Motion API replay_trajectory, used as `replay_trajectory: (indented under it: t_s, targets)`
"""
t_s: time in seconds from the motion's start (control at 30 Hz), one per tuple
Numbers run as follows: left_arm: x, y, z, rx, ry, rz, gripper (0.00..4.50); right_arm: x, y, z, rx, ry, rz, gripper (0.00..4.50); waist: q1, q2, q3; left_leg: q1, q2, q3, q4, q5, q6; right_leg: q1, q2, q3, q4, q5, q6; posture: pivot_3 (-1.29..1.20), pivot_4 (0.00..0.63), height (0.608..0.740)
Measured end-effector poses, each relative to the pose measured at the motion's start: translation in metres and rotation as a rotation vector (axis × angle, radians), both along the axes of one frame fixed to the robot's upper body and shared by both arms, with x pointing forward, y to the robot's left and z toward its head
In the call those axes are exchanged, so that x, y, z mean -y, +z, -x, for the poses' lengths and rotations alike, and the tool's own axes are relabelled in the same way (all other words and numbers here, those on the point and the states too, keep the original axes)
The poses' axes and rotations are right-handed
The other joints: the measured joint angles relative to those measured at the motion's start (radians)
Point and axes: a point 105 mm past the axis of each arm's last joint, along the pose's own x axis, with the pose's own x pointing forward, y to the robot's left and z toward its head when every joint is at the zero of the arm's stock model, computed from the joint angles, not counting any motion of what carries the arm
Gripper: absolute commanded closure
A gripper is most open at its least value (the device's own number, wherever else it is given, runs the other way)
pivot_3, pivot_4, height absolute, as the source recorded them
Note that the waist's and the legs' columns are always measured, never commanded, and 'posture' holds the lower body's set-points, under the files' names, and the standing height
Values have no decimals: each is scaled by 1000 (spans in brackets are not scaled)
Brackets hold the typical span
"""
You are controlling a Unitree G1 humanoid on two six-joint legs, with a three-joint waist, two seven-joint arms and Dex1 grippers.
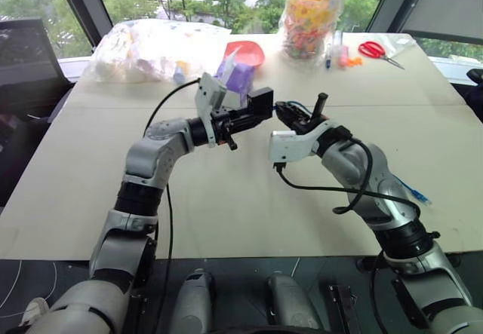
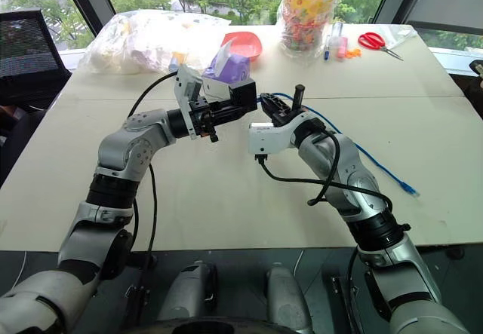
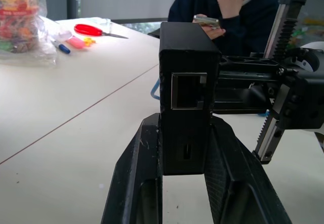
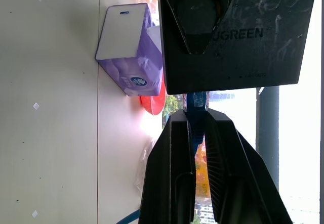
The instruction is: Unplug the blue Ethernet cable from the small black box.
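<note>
**Box rigid, cord limp: grip at plug**

Left gripper [image 3: 185, 148] clamped on small black box [image 3: 187, 82], centre frame. Right gripper [image 4: 196, 128] pinched on blue Ethernet cable [image 4: 196, 102] at box edge. Probably light; latch fragile; slack trails lower right.

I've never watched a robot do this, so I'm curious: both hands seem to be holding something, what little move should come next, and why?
Probably the right gripper should draw straight back from the small black box. The left gripper clamps the box, the right pinches the blue Ethernet cable at its plug, still meeting the box's edge.
</note>
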Motion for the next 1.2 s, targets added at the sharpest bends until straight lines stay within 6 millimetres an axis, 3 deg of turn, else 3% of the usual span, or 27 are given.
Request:
replay_trajectory:
  t_s: [0.3, 0.37, 0.4, 0.53, 0.6, 0.83, 1.1, 1.2]
  targets:
    - [3, -5, -2, -57, -3, 32, 4003, 2, -4, 0, -30, -10, -3, 4500, 0, 0, 0, 0, 0, 0, 0, 0, 0, 0, 0, 0, 0, 0, 0, 0, 150, 735]
    - [1, -7, -1, -78, -15, 26, 4003, 1, -6, 1, -63, 5, -17, 3631, 0, 0, 0, 0, 0, 0, 0, 0, 0, 0, 0, 0, 0, 0, 0, 0, 150, 735]
    - [-1, -8, 0, -86, -20, 20, 4003, -1, -6, 3, -86, 24, -29, 3414, -1, 0, 0, 0, 0, 0, 0, 0, 0, 0, 0, 0, 0, 0, 0, 0, 150, 735]
    - [-8, -8, 5, -94, -75, 0, 4003, -11, -10, 14, -214, 134, -64, 1391, -2, 0, 0, 0, 0, -1, 0, 0, 0, 0, 0, 0, 0, 0, 0, 0, 150, 735]
    - [-14, -3, 8, -79, -123, -12, 4003, -12, -13, 20, -330, 195, -104, 652, -2, 0, 0, 0, 0, -1, 0, 0, 0, 0, 0, -1, 0, 0, 0, 0, 150, 735]
    - [-36, 3, 20, -60, -261, -102, 4003, 18, 11, 28, -696, 283, -363, 652, 1, 0, 0, 0, 0, -1, 0, 0, 0, 1, 0, -1, -1, 0, 0, 0, 150, 735]
    - [-46, 11, 33, -50, -381, -123, 4003, 19, 24, 50, -1246, 439, -734, 652, 0, 0, 0, 0, 0, -1, 0, 0, 0, 1, 0, -1, -1, 0, 0, 0, 150, 735]
    - [-46, 14, 36, -59, -408, -115, 4003, 15, 31, 57, -1372, 490, -810, 652, 0, 0, 0, -1, 0, -2, 0, 0, 0, 1, 0, -2, -1, 0, 0, 0, 150, 735]
